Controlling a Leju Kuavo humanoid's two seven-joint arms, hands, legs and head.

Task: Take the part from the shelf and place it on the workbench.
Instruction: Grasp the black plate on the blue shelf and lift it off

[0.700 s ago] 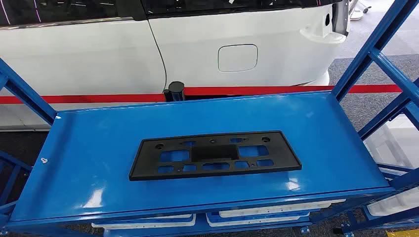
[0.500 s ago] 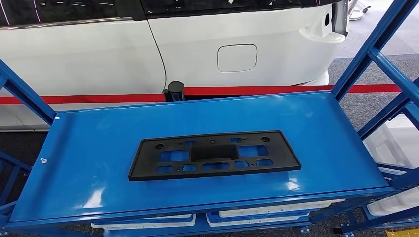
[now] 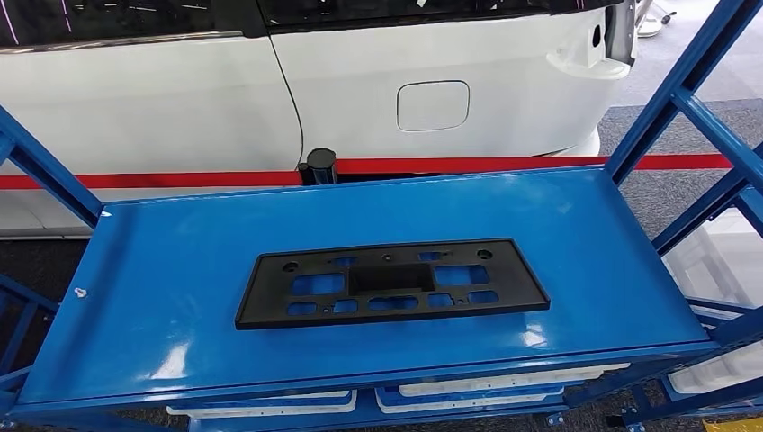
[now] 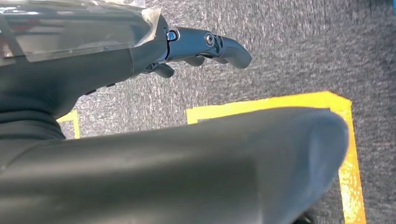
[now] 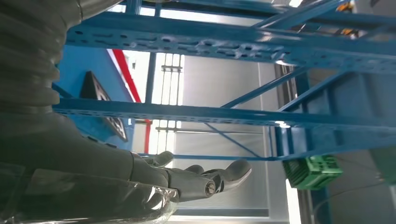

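White car body [image 3: 180,99] and a red barrier tape [image 3: 540,164] stand behind the blue shelf [image 3: 144,270]. On the shelf's middle lies the flat black part [image 3: 391,283], untouched. Left hand [image 4: 205,46] hangs empty over grey floor [image 4: 299,51], fingers loosely apart; right hand [image 5: 201,179], beside the shelf, likewise empty and spread.

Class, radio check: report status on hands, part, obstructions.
Left hand empty, over floor. Right hand empty, beside shelf frame. Black part flat on blue shelf, untouched. Nothing on it.
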